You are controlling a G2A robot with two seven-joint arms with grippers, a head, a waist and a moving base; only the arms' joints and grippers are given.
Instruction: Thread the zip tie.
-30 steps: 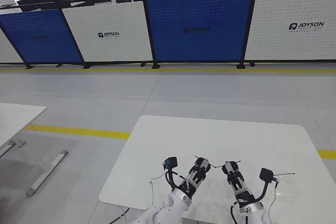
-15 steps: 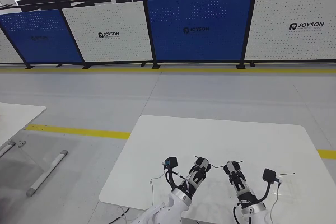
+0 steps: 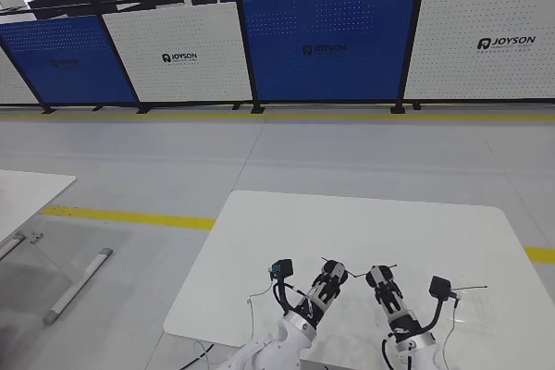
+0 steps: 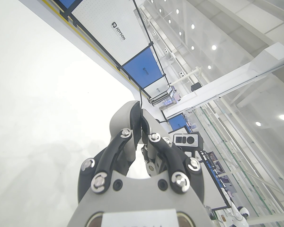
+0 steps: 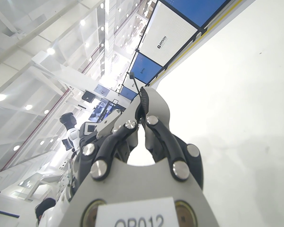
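Nearest the robot are two grippers, side by side over the near part of the white table [image 3: 351, 222]. The left gripper [image 4: 140, 109] has its fingers pressed together on a thin black strip, which sticks out a short way beyond the fingertips. The right gripper [image 5: 143, 93] also has its fingers pinched shut, and a short length of the zip tie [image 5: 135, 81] sticks out past them and ends in a small square head. In the top view the left gripper [image 3: 333, 270] and the right gripper [image 3: 379, 274] are near each other but apart, tips turned inward. The zip tie [image 3: 350, 273] shows there as a fine dark line running between them, with a short bit poking out past each one. It looks like one zip tie held at both ends. Its middle is too thin to follow all the way, and the parts between the fingers are hidden. Farther off, a yellow line [image 3: 120, 217] crosses the grey floor. A second table [image 3: 18, 199] stands to the left, cut off by the edge. At the back is a row of five pegboard panels [image 3: 328, 46], two blue and three white, the leftmost one cut off.
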